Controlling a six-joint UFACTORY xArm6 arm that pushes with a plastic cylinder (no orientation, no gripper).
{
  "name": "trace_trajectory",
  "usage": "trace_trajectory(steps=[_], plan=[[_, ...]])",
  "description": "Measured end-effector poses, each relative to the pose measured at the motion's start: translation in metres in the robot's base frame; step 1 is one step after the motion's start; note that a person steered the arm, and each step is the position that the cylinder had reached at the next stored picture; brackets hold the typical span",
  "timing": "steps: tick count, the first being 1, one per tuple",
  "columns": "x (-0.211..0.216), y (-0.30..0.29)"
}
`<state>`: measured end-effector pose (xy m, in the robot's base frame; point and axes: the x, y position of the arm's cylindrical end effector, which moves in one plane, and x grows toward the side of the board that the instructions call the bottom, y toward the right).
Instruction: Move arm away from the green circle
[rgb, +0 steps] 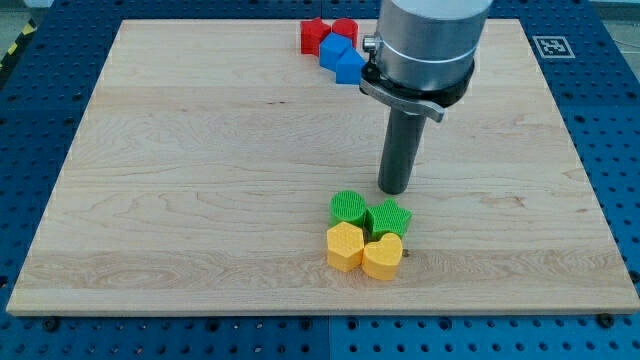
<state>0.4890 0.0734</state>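
The green circle (348, 208) sits near the board's lower middle. A green star-shaped block (389, 218) touches its right side. A yellow hexagon-like block (345, 246) and a yellow heart (382, 257) lie just below them, all clustered together. My tip (394, 190) stands just above and right of the green circle, a small gap from it and close above the green star.
At the view's top, a red star-like block (314, 36) and a red round block (344, 30) sit beside two blue blocks (341, 58), next to the arm's body. The wooden board (180, 180) lies on a blue perforated table.
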Motion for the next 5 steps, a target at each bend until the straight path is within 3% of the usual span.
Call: trace_trajectory(steps=[2, 5], plan=[[0.029, -0.013], [0.020, -0.020]])
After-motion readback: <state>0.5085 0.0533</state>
